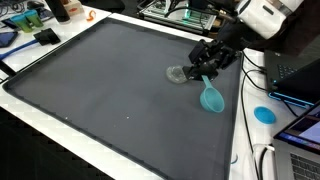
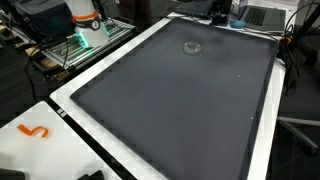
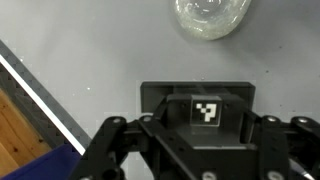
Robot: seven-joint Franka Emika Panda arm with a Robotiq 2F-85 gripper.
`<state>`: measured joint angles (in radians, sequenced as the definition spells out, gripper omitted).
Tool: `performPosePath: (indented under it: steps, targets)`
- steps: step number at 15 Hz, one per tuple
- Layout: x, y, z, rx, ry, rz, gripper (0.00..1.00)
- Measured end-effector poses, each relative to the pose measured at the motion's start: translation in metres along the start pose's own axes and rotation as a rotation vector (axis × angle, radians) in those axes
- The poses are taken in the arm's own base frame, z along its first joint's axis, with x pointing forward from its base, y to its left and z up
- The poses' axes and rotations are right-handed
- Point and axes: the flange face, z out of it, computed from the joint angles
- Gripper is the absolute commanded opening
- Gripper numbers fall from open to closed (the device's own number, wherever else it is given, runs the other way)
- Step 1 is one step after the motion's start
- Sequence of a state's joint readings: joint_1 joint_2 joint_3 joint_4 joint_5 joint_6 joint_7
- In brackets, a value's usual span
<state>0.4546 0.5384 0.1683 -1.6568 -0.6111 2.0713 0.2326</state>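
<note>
In an exterior view my gripper (image 1: 207, 68) is low over the dark grey mat (image 1: 110, 90). Its fingers are at the handle end of a teal spoon (image 1: 212, 97), whose scoop hangs in the air just below them. A clear glass bowl (image 1: 177, 74) sits on the mat right beside the gripper. The bowl also shows in the other exterior view (image 2: 192, 46) and at the top of the wrist view (image 3: 210, 15). The wrist view shows the gripper's black body and a square marker. The fingertips and the spoon are hidden there.
The mat lies on a white table (image 1: 240, 150) whose edge shows in the wrist view (image 3: 40, 95). A small blue round lid (image 1: 264, 114) lies on the white edge by cables and laptops. An orange piece (image 2: 35, 132) lies on the white edge in an exterior view. Clutter lines the far sides.
</note>
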Motion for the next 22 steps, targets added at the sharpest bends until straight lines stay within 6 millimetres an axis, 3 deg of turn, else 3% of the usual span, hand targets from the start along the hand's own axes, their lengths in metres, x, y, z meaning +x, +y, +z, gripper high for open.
performPosePath:
  steps: [9,22]
  targets:
    - [0.008,0.041,0.004,0.082,-0.001,0.057,0.31]
    - [-0.009,0.132,0.030,0.338,0.013,0.195,0.31]
